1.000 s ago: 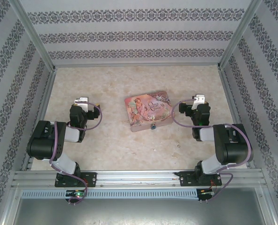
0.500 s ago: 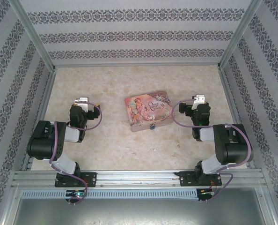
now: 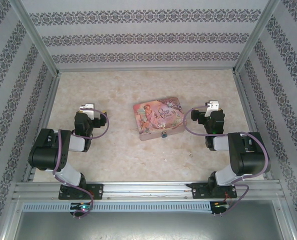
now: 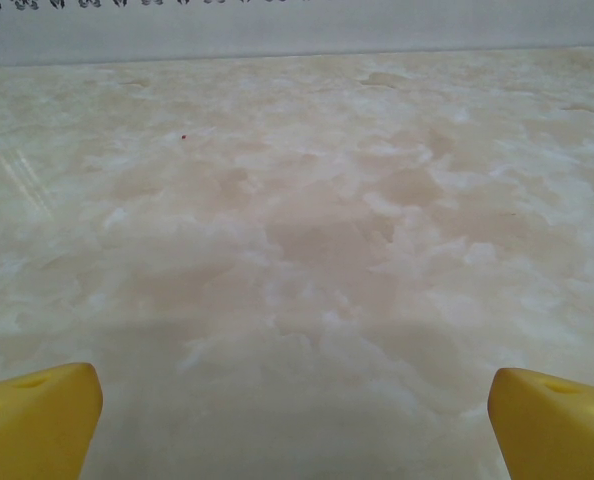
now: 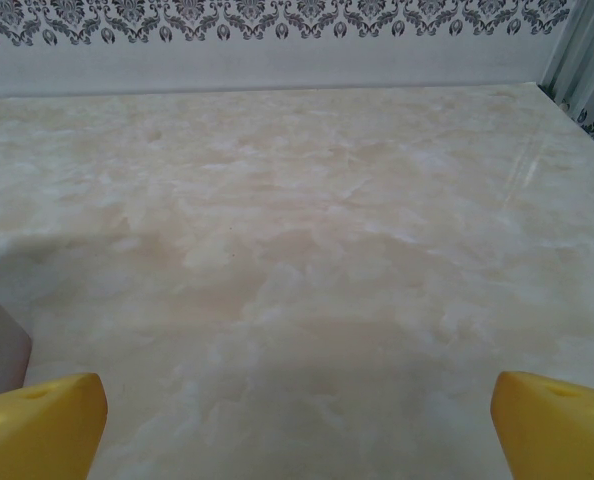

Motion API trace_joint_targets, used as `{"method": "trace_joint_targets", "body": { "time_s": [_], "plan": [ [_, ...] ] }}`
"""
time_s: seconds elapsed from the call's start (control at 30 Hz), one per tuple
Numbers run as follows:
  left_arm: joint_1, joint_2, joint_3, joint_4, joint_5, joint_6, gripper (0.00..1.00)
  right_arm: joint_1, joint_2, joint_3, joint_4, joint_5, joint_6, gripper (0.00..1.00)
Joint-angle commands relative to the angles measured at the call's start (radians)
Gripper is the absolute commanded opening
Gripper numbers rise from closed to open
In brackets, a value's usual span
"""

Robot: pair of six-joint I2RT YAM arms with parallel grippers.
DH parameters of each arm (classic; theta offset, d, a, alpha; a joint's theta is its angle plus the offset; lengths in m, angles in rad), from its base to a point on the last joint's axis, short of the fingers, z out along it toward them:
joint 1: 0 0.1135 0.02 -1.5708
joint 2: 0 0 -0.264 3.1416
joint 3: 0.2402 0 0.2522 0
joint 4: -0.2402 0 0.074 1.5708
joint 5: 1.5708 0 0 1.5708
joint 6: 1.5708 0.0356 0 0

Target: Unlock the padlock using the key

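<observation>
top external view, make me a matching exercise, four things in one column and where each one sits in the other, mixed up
1 tin
2 padlock
3 key
4 left gripper

a pale speck lying apart, nearer than the tin and to its right
b middle of the table
c at the tin's near edge
d left of the tin, open

Pairs: 1-b, 2-c, 3-a, 4-d

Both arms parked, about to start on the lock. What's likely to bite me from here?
1. The key is a tiny speck on the table; the right arm's wide-open fingers may push it instead of pinching it.
2. The padlock sits at the near edge of the tin, so grabbing it may shove the tin.
</observation>
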Motion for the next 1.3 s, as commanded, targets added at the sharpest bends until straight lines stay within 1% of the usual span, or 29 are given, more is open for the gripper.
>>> {"method": "trace_joint_targets", "body": {
  "time_s": [0.0, 0.3, 0.43, 0.5, 0.6, 0.8, 0.87, 0.93, 1.0, 1.1, 1.17, 1.27],
  "plan": [
    [0.014, -0.01, 0.021, -0.023, -0.018, 0.006, 0.99, 0.008, -0.001, 0.013, 0.018, 0.016, -0.009, 0.98],
    [0.013, -0.009, 0.022, -0.023, -0.021, 0.005, 0.99, 0.008, -0.001, 0.013, 0.016, 0.014, -0.007, 0.98],
    [0.013, -0.014, -0.009, 0.037, -0.039, -0.002, 0.99, 0.008, -0.006, 0.011, 0.017, 0.015, -0.007, 0.98],
    [0.013, -0.035, -0.031, 0.067, -0.045, -0.005, 0.99, 0.008, -0.022, 0.011, 0.007, 0.016, -0.004, 0.98],
    [0.013, -0.099, -0.041, 0.024, -0.054, -0.006, 0.99, 0.008, -0.06, 0.008, -0.019, 0.026, -0.003, 0.98],
    [0.013, -0.239, -0.014, -0.142, -0.062, -0.009, 0.99, 0.008, -0.153, 0.024, -0.133, 0.038, 0.0, 0.98],
    [0.013, -0.298, 0.008, -0.231, -0.076, -0.03, 0.99, 0.008, -0.201, 0.037, -0.203, 0.04, 0.009, 0.98],
    [0.013, -0.355, 0.04, -0.329, -0.088, -0.088, 0.99, 0.008, -0.246, 0.047, -0.27, 0.03, 0.021, 0.98],
    [0.014, -0.404, 0.062, -0.394, -0.058, -0.126, 0.99, 0.007, -0.289, 0.06, -0.336, -0.001, 0.027, 0.98],
    [0.014, -0.468, 0.113, -0.541, -0.037, -0.249, 0.99, 0.008, -0.358, 0.091, -0.465, -0.043, 0.061, 0.98],
    [0.015, -0.492, 0.176, -0.685, -0.004, -0.326, 0.99, 0.008, -0.403, 0.115, -0.554, -0.069, 0.098, 0.98],
    [0.015, -0.506, 0.244, -0.823, 0.07, -0.414, 0.99, 0.008, -0.45, 0.171, -0.711, -0.129, 0.155, 0.98]
  ]
}}
